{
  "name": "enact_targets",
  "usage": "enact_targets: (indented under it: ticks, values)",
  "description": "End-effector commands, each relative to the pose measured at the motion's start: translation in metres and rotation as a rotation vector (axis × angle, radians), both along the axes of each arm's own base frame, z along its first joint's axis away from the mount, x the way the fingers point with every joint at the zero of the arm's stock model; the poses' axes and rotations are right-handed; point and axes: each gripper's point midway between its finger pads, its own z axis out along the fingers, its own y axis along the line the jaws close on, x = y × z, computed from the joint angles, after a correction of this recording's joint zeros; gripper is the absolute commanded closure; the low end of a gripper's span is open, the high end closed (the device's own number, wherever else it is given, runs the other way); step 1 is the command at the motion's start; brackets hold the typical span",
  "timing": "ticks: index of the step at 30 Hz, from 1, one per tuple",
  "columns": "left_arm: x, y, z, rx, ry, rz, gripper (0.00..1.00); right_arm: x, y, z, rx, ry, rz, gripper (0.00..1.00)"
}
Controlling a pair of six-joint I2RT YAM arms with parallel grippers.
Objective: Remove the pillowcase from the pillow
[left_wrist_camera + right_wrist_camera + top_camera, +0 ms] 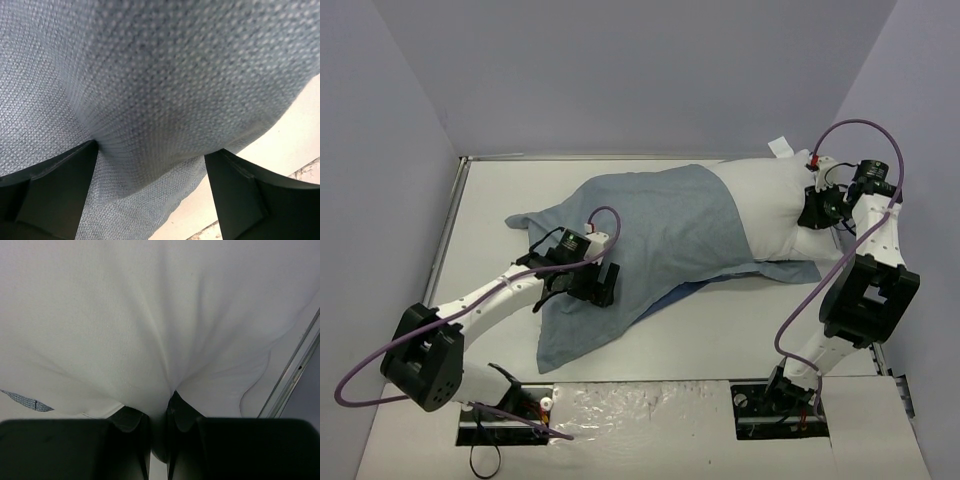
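the pillow [770, 215] is held at its bare end by the closed right tool [817, 210]. the pillowcase [650, 235], half off on the desk [720, 335], lies under the open left tool [588, 283]; a thick fold should be gripped before pulling.

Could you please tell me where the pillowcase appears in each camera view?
Top external: the pillowcase spreads across the middle, over the left end of the pillow.
Left wrist: the pillowcase fills most of the frame.
Right wrist: only a blue-grey sliver at lower left.
Shared landmark: the white table, at each wrist view's right.
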Motion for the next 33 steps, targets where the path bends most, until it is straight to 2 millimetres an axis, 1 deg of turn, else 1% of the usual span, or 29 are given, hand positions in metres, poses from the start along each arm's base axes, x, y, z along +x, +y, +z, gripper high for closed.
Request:
enact_targets:
  ticks: [1,4,5,7,8,10,11,12,13,14,15,16,17,18,19,22,23,25,26,29,30,32,33]
  values:
    - [0.006,-0.005,0.000,-0.029,-0.026,-0.012,0.14,-0.004,0.008,-0.005,0.035,0.018,0.014,1.00]
    - [0.008,-0.005,-0.002,-0.028,-0.027,-0.001,0.23,-0.006,0.010,-0.006,0.044,0.022,0.016,1.00]
    - [0.010,-0.005,-0.001,-0.027,-0.034,0.004,0.31,-0.006,0.012,-0.007,0.049,0.023,0.018,1.00]
    - [0.011,-0.006,-0.001,-0.034,-0.039,0.011,0.41,-0.007,0.013,-0.007,0.054,0.025,0.019,1.00]
    - [0.012,-0.005,0.000,-0.034,-0.042,0.016,0.54,-0.007,0.013,-0.007,0.053,0.023,0.019,1.00]
    - [0.013,-0.006,0.002,-0.039,-0.043,0.022,0.67,-0.007,0.012,-0.005,0.053,0.020,0.018,1.00]
    - [0.013,-0.004,0.003,-0.036,-0.043,0.025,0.84,-0.007,0.012,-0.004,0.050,0.016,0.017,1.00]
    - [0.013,-0.002,0.005,-0.031,-0.047,0.029,0.92,-0.007,0.012,-0.004,0.047,0.016,0.019,1.00]
    - [0.015,-0.002,0.012,-0.032,-0.061,0.034,0.97,-0.007,0.012,-0.004,0.046,0.015,0.020,1.00]
    - [0.017,0.002,0.021,-0.028,-0.089,0.041,0.98,-0.007,0.011,-0.004,0.044,0.015,0.020,1.00]
    - [0.015,0.008,0.024,-0.012,-0.086,0.047,0.98,-0.007,0.011,-0.004,0.041,0.014,0.021,1.00]
    - [0.020,0.013,0.036,-0.014,-0.109,0.063,0.98,-0.007,0.011,-0.002,0.040,0.011,0.021,1.00]
    - [0.019,0.023,0.046,0.001,-0.129,0.076,0.98,-0.007,0.011,-0.003,0.039,0.012,0.020,1.00]
    - [0.020,0.031,0.053,0.005,-0.140,0.094,0.98,-0.007,0.011,-0.002,0.040,0.011,0.021,1.00]
    - [0.029,0.048,0.073,-0.009,-0.188,0.146,0.98,-0.006,0.010,0.000,0.038,0.006,0.020,1.00]
    - [0.030,0.080,0.093,-0.033,-0.211,0.230,0.98,-0.001,0.009,0.007,0.039,-0.012,0.015,1.00]
    - [0.034,0.104,0.106,-0.045,-0.238,0.309,0.98,0.000,0.008,0.010,0.036,-0.022,0.014,1.00]
    - [0.034,0.122,0.116,-0.070,-0.260,0.358,0.98,0.002,0.007,0.015,0.037,-0.035,0.010,1.00]
    - [0.035,0.141,0.125,-0.069,-0.285,0.420,0.98,0.004,0.006,0.018,0.037,-0.043,0.009,1.00]
    - [0.034,0.163,0.138,-0.075,-0.324,0.495,0.98,0.005,0.004,0.022,0.038,-0.052,0.003,1.00]
    - [0.037,0.175,0.144,-0.076,-0.345,0.544,0.98,0.005,0.003,0.024,0.035,-0.057,0.003,1.00]
    - [0.041,0.182,0.155,-0.097,-0.382,0.581,0.98,0.005,0.003,0.024,0.037,-0.056,0.001,1.00]
    - [0.044,0.188,0.162,-0.099,-0.402,0.608,0.98,0.005,0.002,0.023,0.035,-0.057,0.001,1.00]
